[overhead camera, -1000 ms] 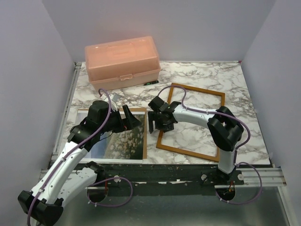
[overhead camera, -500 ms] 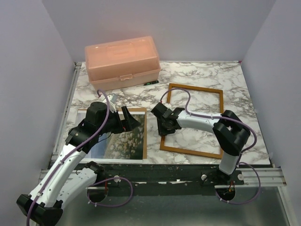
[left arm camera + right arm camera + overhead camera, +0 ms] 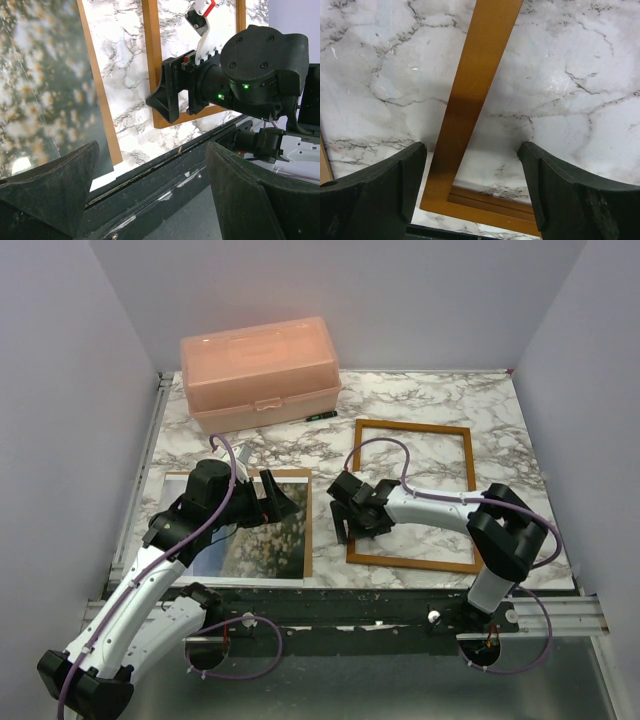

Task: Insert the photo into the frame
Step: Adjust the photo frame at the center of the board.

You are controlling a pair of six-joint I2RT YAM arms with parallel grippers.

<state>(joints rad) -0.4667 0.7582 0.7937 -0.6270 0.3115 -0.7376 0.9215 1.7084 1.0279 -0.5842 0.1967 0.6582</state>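
Orange-brown frame [image 3: 479,95] rail lies inside the spread right claw [image 3: 471,152].
Left claw [image 3: 282,498] spread too, above the photo [image 3: 255,540].

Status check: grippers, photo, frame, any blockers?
Both open: left gripper over the photo, right gripper straddling the frame's left rail. Photo face up on backing board, beside the empty frame. In the way: right arm across the frame's opening.

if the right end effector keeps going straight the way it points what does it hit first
The left rail of the frame lies ahead, between the open fingers of the right end effector; the tips would probably touch marble tabletop either side first.
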